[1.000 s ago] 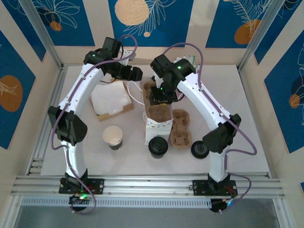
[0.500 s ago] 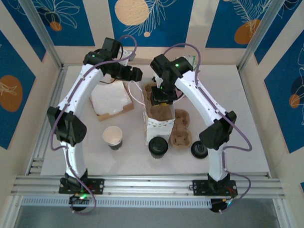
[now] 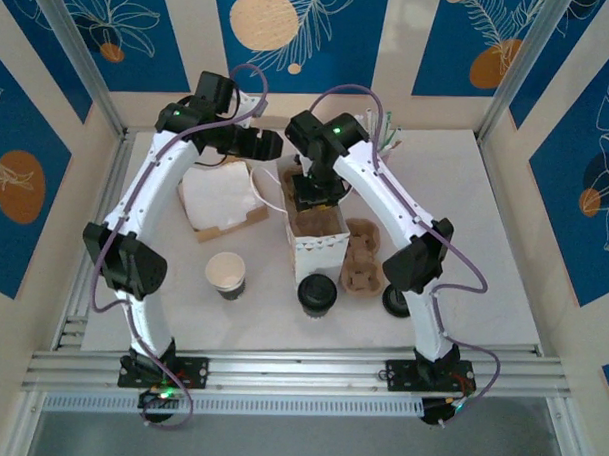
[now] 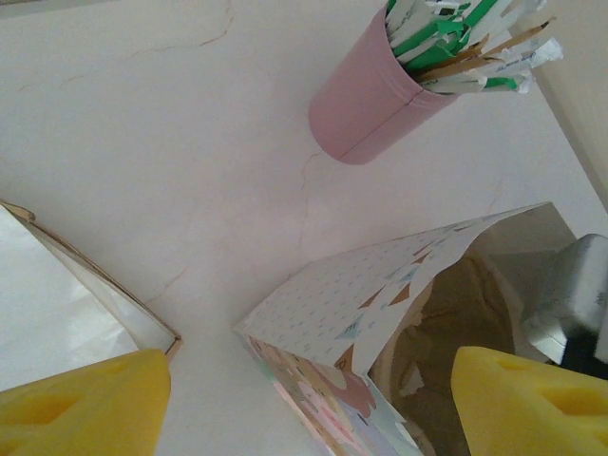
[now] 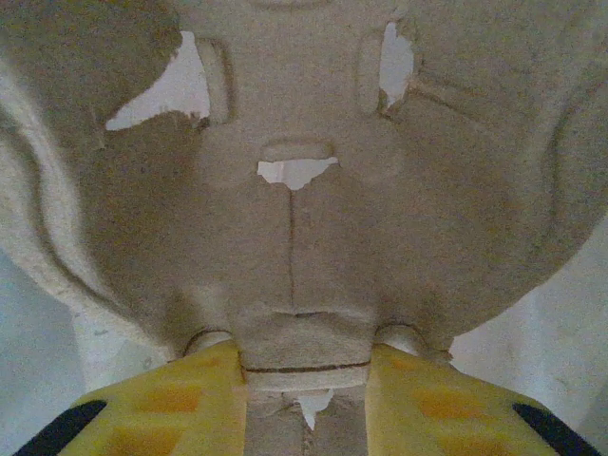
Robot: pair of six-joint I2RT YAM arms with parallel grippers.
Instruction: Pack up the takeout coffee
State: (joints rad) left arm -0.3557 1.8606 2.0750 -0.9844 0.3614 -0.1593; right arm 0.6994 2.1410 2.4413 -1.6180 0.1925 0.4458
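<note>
The takeout coffee [image 3: 317, 292], a dark cup with a black lid, stands on the table in front of the patterned paper bag [image 3: 319, 241]. The bag is upright and open-mouthed. My right gripper [image 3: 314, 191] hangs over the bag's mouth. In the right wrist view its yellow fingers [image 5: 180, 399] are clamped on the centre ridge of a pulp cup carrier [image 5: 294, 190]. My left gripper [image 3: 270, 145] is open at the bag's far left corner. In the left wrist view, the bag's corner [image 4: 342, 304] lies between the wide-apart yellow fingertips [image 4: 90, 404].
A lidless cup [image 3: 226, 273] stands left of the coffee, a loose black lid [image 3: 397, 299] to its right. A second pulp carrier [image 3: 362, 255] lies beside the bag. A napkin box [image 3: 220, 200] sits left, and a pink cup of straws [image 4: 366, 109] behind.
Both arms have shifted slightly left. The right gripper has carried the cup carrier along over the bag's mouth. The left gripper's jaws have widened a little.
</note>
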